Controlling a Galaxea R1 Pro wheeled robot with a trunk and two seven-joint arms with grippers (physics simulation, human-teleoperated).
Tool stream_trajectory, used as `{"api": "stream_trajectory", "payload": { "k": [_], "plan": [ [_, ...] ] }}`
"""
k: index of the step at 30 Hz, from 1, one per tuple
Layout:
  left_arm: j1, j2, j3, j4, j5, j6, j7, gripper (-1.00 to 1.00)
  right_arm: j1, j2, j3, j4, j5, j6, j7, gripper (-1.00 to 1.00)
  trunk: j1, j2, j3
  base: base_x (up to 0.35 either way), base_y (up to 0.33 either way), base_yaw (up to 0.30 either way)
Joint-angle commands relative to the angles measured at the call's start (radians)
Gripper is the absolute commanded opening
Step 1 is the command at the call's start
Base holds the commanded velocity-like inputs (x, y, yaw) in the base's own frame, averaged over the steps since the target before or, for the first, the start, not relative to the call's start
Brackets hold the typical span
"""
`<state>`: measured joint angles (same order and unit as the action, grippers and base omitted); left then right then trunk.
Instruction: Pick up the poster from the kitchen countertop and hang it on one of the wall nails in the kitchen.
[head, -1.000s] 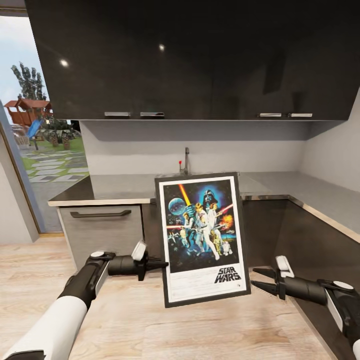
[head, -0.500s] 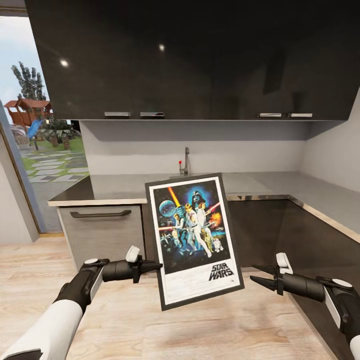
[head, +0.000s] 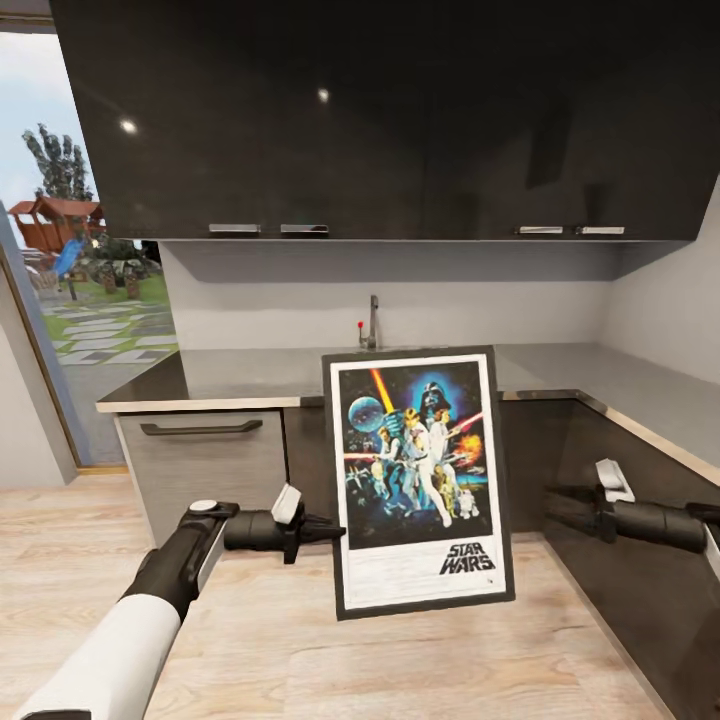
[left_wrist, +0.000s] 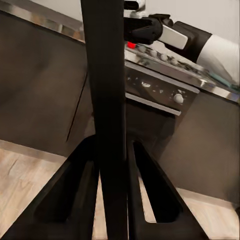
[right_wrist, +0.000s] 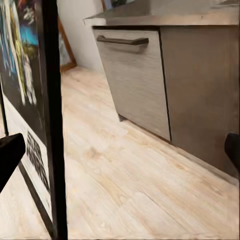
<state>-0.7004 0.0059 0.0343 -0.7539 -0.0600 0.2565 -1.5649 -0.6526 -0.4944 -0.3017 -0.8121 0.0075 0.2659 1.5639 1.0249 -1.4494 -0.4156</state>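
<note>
i have the upright black-framed star wars poster with its white border (head: 418, 480) off the long smooth grey kitchen countertop (head: 240, 372) and hanging in the air in front of the lower cabinets, above the pale wooden floor (head: 280, 640), tilted a little. my black left gripper (head: 335, 531) pinches its left edge: in the left wrist view the two fingers (left_wrist: 75, 195) sit tight on either side of the thin frame, so the pick-up part looks done. my black right gripper (head: 560, 505) hangs off the poster's right side, well apart from it; in the right wrist view its fingertips (right_wrist: 10, 150) stand wide and grip nothing. what's left, as i judge it, is the whole hanging step: i see no wall nail anywhere in these views, so i need to find one first and then carry the poster to it. around me are the glossy black upper cabinets (head: 380, 120) with steel handles, the steel tap (head: 372, 320) at the back edge of the countertop, a grey drawer front with a dark handle (head: 200, 428), and the glass door (head: 70, 260) onto the garden on my left. the overhanging cabinets and the countertop's corner crowd the wall, and one-sided grip means the poster could swing.
</note>
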Motion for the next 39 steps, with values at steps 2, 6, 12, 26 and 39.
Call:
{"api": "stream_trajectory", "payload": {
  "k": [2,6,12,26,39],
  "plan": [
    [-0.001,-0.001,0.002,-0.010,-0.006,0.010,-0.006,-1.00,-0.009,0.004,0.002,0.000,0.001,0.012,0.006,1.00,0.000,-0.001,-0.001,0.000,0.000,0.000],
    [-0.001,-0.001,0.001,-0.040,-0.007,0.012,-0.006,-1.00,-0.033,0.001,0.079,0.003,-0.003,0.015,0.007,1.00,0.000,-0.001,-0.001,0.000,0.000,0.000],
    [-0.001,0.000,0.002,-0.046,-0.010,0.013,-0.006,-1.00,-0.041,0.001,0.169,0.001,-0.014,0.016,0.007,1.00,0.000,-0.001,-0.001,0.000,0.000,0.000],
    [-0.001,0.081,0.005,-0.044,-0.003,0.013,-0.006,-1.00,-0.042,0.001,0.259,0.005,-0.017,0.016,0.007,1.00,0.000,-0.001,-0.001,0.000,0.000,0.000],
    [-0.001,0.100,0.001,-0.048,-0.001,0.015,-0.006,-1.00,-0.042,0.033,0.362,0.013,-0.017,0.015,0.007,1.00,0.000,-0.001,-0.001,0.000,0.000,0.000]
  ]
}}
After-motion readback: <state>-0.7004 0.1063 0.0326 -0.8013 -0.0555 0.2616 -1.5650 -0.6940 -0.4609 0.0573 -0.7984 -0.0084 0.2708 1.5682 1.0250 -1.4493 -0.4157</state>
